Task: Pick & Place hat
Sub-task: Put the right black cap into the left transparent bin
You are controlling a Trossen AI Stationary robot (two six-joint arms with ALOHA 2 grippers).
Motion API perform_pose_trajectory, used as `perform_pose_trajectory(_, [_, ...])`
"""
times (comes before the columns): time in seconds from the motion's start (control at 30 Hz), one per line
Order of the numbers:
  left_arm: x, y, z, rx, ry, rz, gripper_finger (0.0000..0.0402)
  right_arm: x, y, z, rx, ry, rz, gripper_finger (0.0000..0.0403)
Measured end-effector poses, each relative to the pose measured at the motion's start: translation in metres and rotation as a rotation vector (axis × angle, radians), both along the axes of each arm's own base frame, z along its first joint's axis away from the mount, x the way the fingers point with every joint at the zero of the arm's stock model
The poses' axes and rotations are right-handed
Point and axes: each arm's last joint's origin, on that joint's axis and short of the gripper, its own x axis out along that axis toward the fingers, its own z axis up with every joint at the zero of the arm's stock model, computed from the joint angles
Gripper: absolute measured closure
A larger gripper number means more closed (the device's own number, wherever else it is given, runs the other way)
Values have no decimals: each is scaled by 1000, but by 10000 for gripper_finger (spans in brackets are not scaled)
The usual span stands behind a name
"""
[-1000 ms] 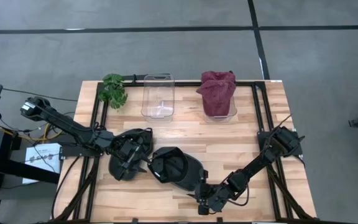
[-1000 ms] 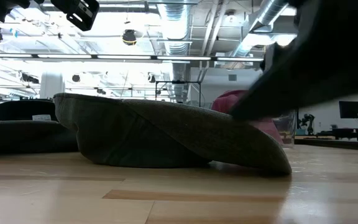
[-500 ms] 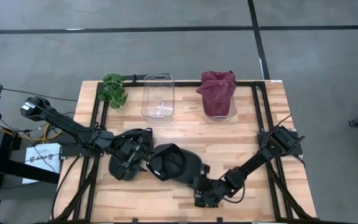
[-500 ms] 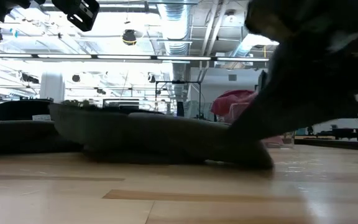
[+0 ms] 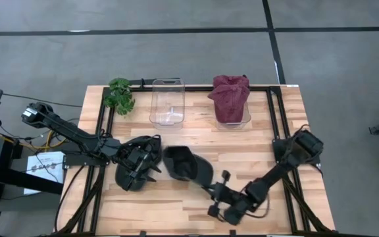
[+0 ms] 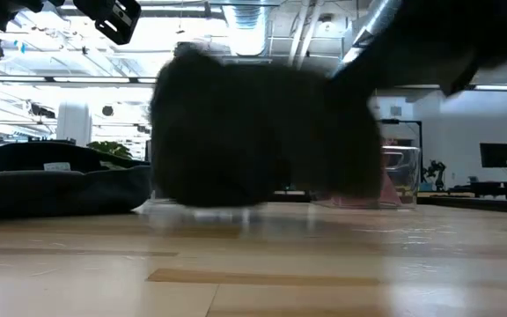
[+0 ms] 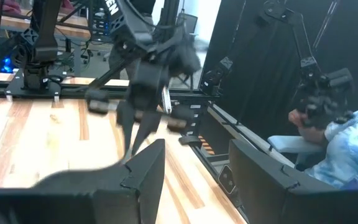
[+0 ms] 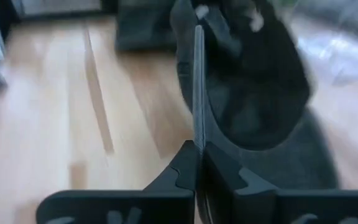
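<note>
My right gripper (image 5: 208,187) pinches the brim of a dark, soft fabric cap (image 5: 184,164) between closed fingers, the cap tilted up over the middle of the pale wooden-plank table (image 5: 262,145). My left gripper (image 5: 151,172) hangs over a second dark cloth cap (image 5: 131,164) just beside it; its fingers are part open. A maroon knitted hat (image 5: 229,94) fills 1 clear plastic bin; another clear bin (image 5: 167,102) stands by a small green plant (image 5: 119,94).

Two dark hats (image 5: 188,164), one maroon hat (image 5: 229,95), two clear bins (image 5: 167,103), one plant (image 5: 119,95)
</note>
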Motion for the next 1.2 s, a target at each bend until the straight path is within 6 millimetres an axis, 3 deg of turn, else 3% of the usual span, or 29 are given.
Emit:
perform_pose_trajectory(0.23, [0, 0, 0, 0, 0, 0, 225, -35, 25, 43, -107, -208, -58, 401])
perform_pose_trajectory(0.47, [1, 2, 0, 54, -26, 69, 225, -46, 39, 63, -176, -194, 99, 401])
perform_pose_trajectory(1.2, [4, 25, 13, 467, -176, 722, 225, -28, 24, 67, -238, -144, 136, 401])
